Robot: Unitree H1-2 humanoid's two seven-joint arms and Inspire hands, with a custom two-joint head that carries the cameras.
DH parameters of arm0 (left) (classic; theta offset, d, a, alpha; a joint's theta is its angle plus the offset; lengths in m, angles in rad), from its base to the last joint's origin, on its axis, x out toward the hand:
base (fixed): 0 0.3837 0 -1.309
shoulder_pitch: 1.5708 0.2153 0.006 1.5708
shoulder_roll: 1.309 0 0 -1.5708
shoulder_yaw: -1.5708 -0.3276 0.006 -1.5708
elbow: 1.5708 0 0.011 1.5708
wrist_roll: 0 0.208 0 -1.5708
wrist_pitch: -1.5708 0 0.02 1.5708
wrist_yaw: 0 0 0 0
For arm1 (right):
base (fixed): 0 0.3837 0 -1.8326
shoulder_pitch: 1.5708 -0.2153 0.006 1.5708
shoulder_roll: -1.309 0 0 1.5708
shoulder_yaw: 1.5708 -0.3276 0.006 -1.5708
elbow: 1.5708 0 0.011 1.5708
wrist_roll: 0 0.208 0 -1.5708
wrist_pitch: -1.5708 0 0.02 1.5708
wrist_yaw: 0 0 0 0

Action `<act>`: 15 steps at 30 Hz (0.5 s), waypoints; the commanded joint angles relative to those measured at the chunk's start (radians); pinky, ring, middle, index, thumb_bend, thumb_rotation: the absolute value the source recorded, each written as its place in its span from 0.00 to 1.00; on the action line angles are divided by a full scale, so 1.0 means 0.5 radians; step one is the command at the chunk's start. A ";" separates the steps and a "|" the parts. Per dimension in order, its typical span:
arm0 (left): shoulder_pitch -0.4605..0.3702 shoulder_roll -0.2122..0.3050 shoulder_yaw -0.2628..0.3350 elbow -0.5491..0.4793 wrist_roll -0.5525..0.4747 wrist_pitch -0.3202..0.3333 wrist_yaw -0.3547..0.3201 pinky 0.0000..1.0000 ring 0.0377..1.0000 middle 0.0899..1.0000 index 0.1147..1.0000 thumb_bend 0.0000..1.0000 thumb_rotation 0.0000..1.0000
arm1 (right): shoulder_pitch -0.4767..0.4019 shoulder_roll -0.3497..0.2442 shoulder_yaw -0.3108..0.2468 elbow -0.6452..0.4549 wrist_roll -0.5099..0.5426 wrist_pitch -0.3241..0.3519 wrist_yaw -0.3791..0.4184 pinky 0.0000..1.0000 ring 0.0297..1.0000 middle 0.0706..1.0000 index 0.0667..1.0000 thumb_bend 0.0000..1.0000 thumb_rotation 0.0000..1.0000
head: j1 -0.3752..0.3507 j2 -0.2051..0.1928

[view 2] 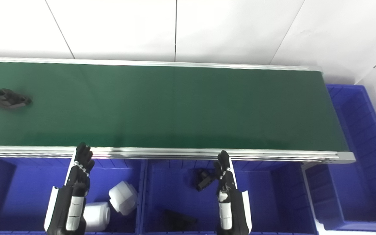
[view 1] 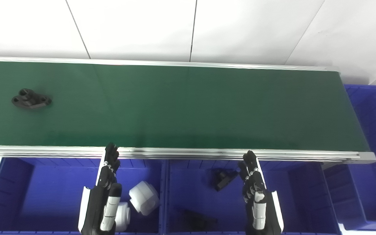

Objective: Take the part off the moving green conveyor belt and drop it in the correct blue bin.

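A black flanged part (view 1: 31, 99) lies on the green conveyor belt (view 1: 181, 104) near its far left end. My left hand (view 1: 104, 195) hovers over the left blue bin (view 1: 18, 192), fingers straight and together, tips at the belt's near rail, holding nothing. My right hand (view 1: 256, 195) hovers over the middle blue bin (view 1: 292, 195) in the same flat pose, also holding nothing. Both hands are far from the black part.
Two white cylindrical parts (view 1: 144, 197) lie in the left bin. Two black parts (view 1: 224, 178) lie in the middle bin. A third blue bin (view 1: 374, 130) stands past the belt's right end. A silver rail (view 1: 181, 152) edges the belt's near side.
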 commanded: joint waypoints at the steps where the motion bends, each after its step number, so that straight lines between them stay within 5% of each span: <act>1: 0.018 0.007 0.001 -0.051 0.002 -0.060 0.007 1.00 1.00 1.00 1.00 0.70 0.92 | 0.027 0.013 0.016 -0.039 0.001 -0.111 0.022 1.00 0.98 0.98 0.99 0.86 0.97 | 0.004 0.001; 15: 0.028 0.010 0.004 -0.043 -0.011 -0.064 0.006 1.00 1.00 1.00 1.00 0.72 0.93 | 0.034 0.013 0.020 -0.015 0.009 -0.141 0.020 1.00 0.97 0.98 0.99 0.84 0.95 | -0.003 -0.030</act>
